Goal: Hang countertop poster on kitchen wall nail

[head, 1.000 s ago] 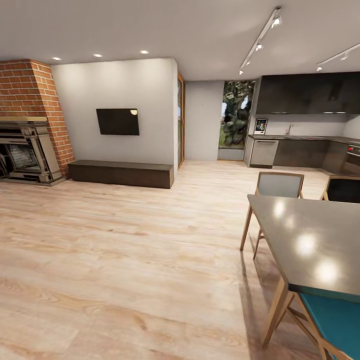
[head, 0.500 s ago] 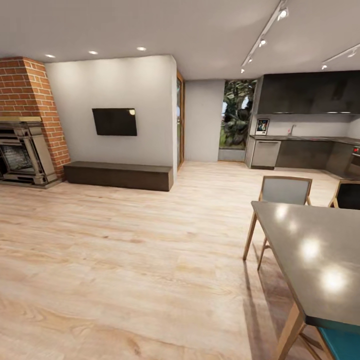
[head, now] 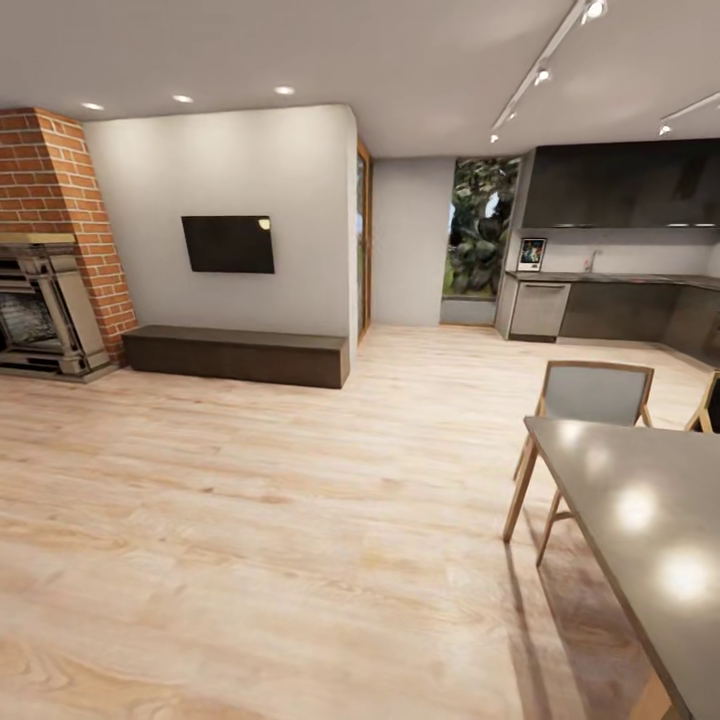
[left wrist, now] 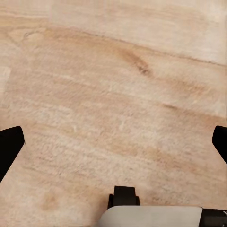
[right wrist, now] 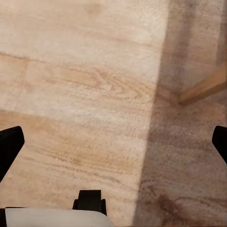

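Observation:
Far off in the head view, the poster (head: 531, 254) stands upright at the left end of the kitchen countertop (head: 625, 279), a small framed picture against the light wall. No wall nail can be made out at this distance. My left gripper (left wrist: 113, 146) is open over bare wooden floor, its black fingertips (left wrist: 9, 147) spread to the sides. My right gripper (right wrist: 113, 146) is open too, above floor where a shadow and a wooden leg (right wrist: 203, 89) lie.
A dark dining table (head: 640, 540) with a grey chair (head: 590, 400) stands close on the right. A low dark bench (head: 238, 354) under a wall screen (head: 228, 243) and a brick fireplace (head: 50, 260) lie left. Wooden floor (head: 400, 400) runs towards the kitchen.
The whole head view has shifted: the camera has moved forward, the dining table sliding to the right and down, and the kitchen looks slightly nearer.

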Controlling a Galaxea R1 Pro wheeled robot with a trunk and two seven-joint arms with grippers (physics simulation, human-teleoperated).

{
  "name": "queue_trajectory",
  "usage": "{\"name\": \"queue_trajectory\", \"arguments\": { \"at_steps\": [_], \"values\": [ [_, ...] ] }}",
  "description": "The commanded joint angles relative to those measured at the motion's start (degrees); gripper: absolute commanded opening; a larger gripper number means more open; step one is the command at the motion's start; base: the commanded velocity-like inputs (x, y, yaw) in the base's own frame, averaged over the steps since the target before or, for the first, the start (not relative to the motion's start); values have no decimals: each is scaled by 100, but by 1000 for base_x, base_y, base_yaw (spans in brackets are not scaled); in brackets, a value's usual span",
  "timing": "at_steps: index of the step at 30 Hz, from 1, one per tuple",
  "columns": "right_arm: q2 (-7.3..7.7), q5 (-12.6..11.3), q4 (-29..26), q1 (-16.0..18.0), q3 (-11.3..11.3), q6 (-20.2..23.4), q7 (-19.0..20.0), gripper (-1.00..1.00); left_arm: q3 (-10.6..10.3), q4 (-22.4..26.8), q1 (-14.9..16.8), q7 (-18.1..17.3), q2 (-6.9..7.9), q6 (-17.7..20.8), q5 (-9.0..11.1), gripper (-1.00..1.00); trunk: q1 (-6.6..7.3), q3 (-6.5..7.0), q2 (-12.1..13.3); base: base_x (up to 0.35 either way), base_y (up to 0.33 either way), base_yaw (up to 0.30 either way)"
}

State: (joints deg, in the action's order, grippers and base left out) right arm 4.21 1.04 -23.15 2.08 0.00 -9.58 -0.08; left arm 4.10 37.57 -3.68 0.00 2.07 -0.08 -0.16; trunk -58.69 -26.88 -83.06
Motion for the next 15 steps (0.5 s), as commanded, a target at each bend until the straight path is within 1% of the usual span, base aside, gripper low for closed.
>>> {"name": "queue_trajectory", "arguments": {
  "at_steps": [1,6,9,15],
  "values": [
    [1,11,3,3,0,-17,-1,100,3,7,-2,0,-1,-1,-2,100,-4,-5,-2,328,178,0],
    [1,11,3,3,0,-17,-1,100,3,7,-2,0,2,-1,-2,100,-4,-5,-2,319,194,-35],
    [1,11,3,3,0,-17,-1,100,3,6,-2,0,3,-1,-2,100,-4,-5,-2,315,201,-187],
    [1,11,3,3,0,-17,-1,100,3,7,-2,0,4,-1,-2,100,-4,-5,-2,313,203,-251]
  ]
}}
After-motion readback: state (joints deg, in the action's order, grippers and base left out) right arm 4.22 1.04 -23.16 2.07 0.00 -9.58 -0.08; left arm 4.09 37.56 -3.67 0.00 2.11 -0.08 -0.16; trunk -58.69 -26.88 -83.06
